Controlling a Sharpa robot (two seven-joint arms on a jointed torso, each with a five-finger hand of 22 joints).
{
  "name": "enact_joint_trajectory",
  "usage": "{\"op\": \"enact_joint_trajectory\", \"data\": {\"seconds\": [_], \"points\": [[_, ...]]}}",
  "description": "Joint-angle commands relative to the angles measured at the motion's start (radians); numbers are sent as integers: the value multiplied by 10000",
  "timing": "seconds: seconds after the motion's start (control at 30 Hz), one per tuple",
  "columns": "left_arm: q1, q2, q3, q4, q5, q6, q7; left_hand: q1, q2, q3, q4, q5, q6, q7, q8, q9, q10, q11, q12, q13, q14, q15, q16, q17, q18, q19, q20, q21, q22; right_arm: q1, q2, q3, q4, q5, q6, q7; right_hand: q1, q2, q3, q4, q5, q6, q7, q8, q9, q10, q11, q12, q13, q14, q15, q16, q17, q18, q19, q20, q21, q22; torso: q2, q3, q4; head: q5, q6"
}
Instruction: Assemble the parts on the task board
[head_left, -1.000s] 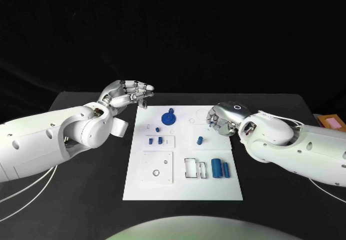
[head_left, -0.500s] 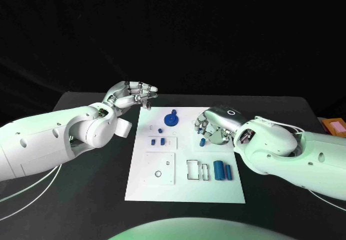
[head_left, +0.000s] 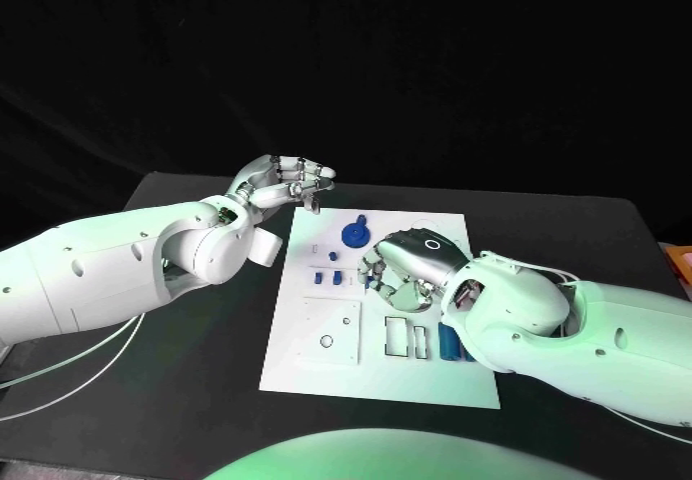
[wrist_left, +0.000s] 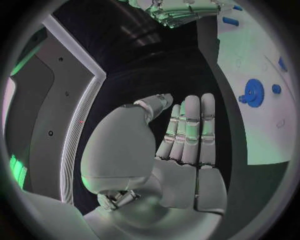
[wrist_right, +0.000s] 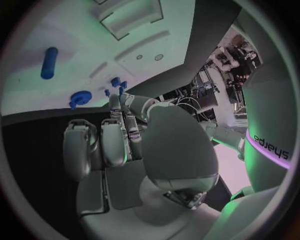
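Note:
The white task board lies mid-table. On it I see a blue gear, small blue blocks and a blue cylinder half hidden under my right arm. My right hand hangs over the board's middle, fingers pointing down; they hold a small blue peg. In the right wrist view its fingertips reach close to small blue pieces, with the gear and the cylinder beyond. My left hand is raised off the board's far left corner, its fingers straight and holding nothing.
Black-outlined slots and a square plate with a round hole sit on the near half of the board. Black table surrounds the board. My right forearm covers the board's right edge.
My right hand has moved from the board's right side to over its middle and now covers the small blue peg lying there. The left hand stays raised at the far left corner. The camera has shifted.

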Motion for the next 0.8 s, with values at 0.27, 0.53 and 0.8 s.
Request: {"op": "enact_joint_trajectory", "data": {"seconds": [0.27,0.53,0.8], "points": [[8,186,6,-52,35,217,42,-17,-3,-88,20,8,-101,94,-62,38,-132,14,40,37,-112,41,53,37,122,-71,98,-22,11,-556,526,-28,-337,-405,-74,351,0,62,87,7,52,10,12,58,20,439,-487,57,13,369,-69,29,-25,-47,15,-13,-60,1236,2,14,-9,394,-162],[8,239,6,-85,46,236,37,-17,-3,-88,20,8,-101,94,-62,38,-132,14,40,37,-112,41,53,37,122,-71,98,-22,11,-790,774,-48,-562,-474,-176,412,-5,61,102,-4,65,1,18,53,22,433,-483,47,16,368,-67,33,-26,-43,6,-13,-73,1228,5,24,-23,505,-256],[8,280,6,-97,48,262,26,-31,-4,-101,29,9,-111,94,-62,44,-147,15,50,42,-117,45,61,41,124,-79,104,-27,8,-868,890,-59,-707,-483,-113,456,-11,57,106,-9,68,-1,20,52,24,433,-481,44,19,370,-65,41,-17,-46,12,-12,-63,1237,7,19,-24,575,-308]]}}
